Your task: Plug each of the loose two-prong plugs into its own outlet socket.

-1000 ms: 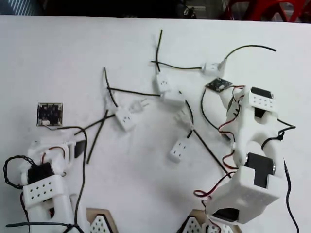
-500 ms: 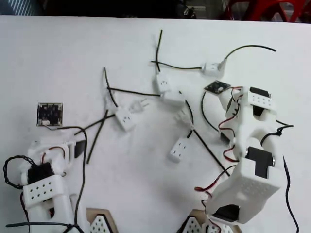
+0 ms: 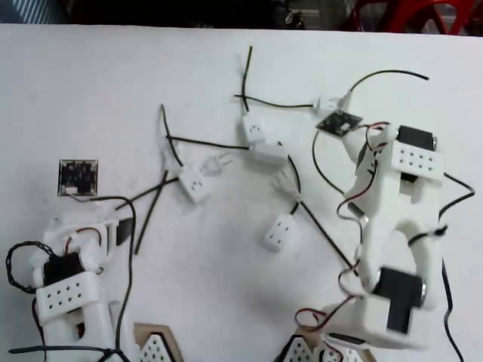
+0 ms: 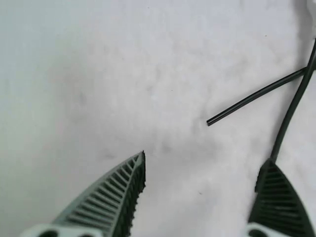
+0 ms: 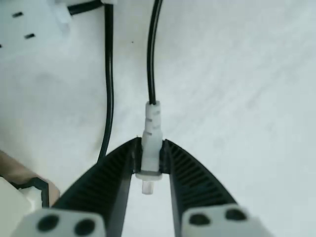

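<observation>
**One plug gripped, most of the plugging apparently left to do**

The left pincer [image 4: 206,158] hangs with its fingers apart over bare worktop [image 4: 74,74], a black cord end [image 4: 210,122] just ahead of it. Between the arms, a loose plug [image 3: 220,161] and a second loose plug [image 3: 283,181] lie beside an unfilled socket [image 3: 195,183]. The right pincer [image 5: 150,141] is clamped on a white plug [image 5: 152,126], with an outlet socket [image 5: 24,19] ahead and to one side. The prongs are hard to make out, and I cannot tell whether any plug is seated.

Bench [image 3: 90,75]: white, matte, under my working area. Near edge: brown-edged panels [image 3: 142,330] with white perforated inserts, two pieces. Beyond the far edge: red frame [image 3: 407,13] at one corner, blue-striped object [image 3: 30,9] at the other, dark surroundings.
</observation>
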You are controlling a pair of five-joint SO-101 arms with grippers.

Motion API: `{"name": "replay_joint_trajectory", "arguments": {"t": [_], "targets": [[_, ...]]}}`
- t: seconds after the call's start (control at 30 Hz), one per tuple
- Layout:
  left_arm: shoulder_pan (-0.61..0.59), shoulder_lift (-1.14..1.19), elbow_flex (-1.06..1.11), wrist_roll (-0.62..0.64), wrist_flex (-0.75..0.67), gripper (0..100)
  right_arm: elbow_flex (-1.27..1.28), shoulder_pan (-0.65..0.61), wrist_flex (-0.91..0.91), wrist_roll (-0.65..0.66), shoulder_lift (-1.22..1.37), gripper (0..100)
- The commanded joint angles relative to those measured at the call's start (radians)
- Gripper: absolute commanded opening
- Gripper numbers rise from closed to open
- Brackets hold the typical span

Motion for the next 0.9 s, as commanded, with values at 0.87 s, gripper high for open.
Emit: {"name": "replay_joint_trajectory", "arguments": {"t": [0.87], "targets": [[0.475, -0.019, -0.385, 0.230, -0.087, 35, 0.359, -0.932, -0.464, -0.944, -0.680, 1.8]]}}
